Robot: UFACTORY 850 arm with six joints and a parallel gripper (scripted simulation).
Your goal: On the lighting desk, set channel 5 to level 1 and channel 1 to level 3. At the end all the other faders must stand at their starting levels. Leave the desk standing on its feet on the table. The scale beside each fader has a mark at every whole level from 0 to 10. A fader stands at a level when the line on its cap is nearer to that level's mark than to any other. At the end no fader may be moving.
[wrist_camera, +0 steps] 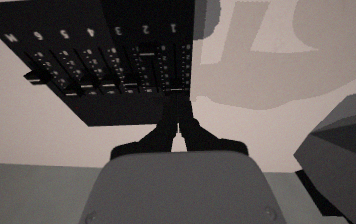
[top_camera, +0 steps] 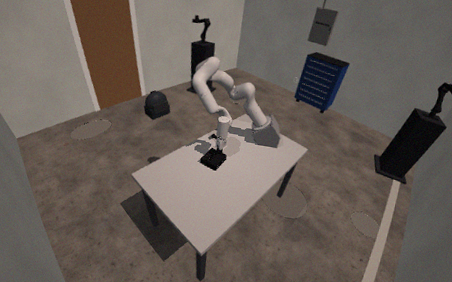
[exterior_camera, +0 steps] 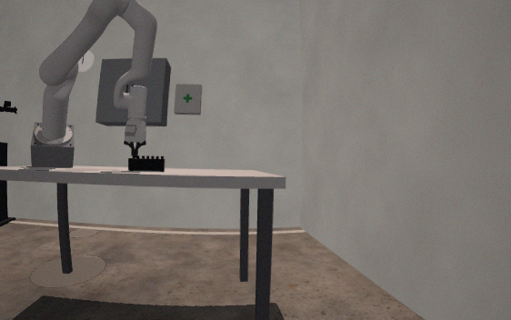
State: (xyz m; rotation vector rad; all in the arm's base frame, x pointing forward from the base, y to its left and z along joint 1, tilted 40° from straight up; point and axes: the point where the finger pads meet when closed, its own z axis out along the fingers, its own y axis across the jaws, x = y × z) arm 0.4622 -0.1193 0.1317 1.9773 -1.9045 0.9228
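The black lighting desk (top_camera: 213, 158) stands on the white table, seen also in the side view (exterior_camera: 145, 164) and in the wrist view (wrist_camera: 115, 65). Its channels read M, 6, 5, 4, 3, 2, 1 from left to right in the wrist view. The channel 1 cap (wrist_camera: 176, 90) sits at the near end of its slot. The channel 2 cap (wrist_camera: 146, 53) stands farther along its slot. The channel 5 cap (wrist_camera: 90, 86) is near the high end. My gripper (wrist_camera: 177, 99) (exterior_camera: 135, 153) is shut and empty, pointing down, with its tips at the channel 1 cap by the desk's near edge.
The arm's grey base (top_camera: 267, 132) stands on the table's far end, also visible at the right of the wrist view (wrist_camera: 330, 150). The desk lies near the table's left edge (top_camera: 167, 156).
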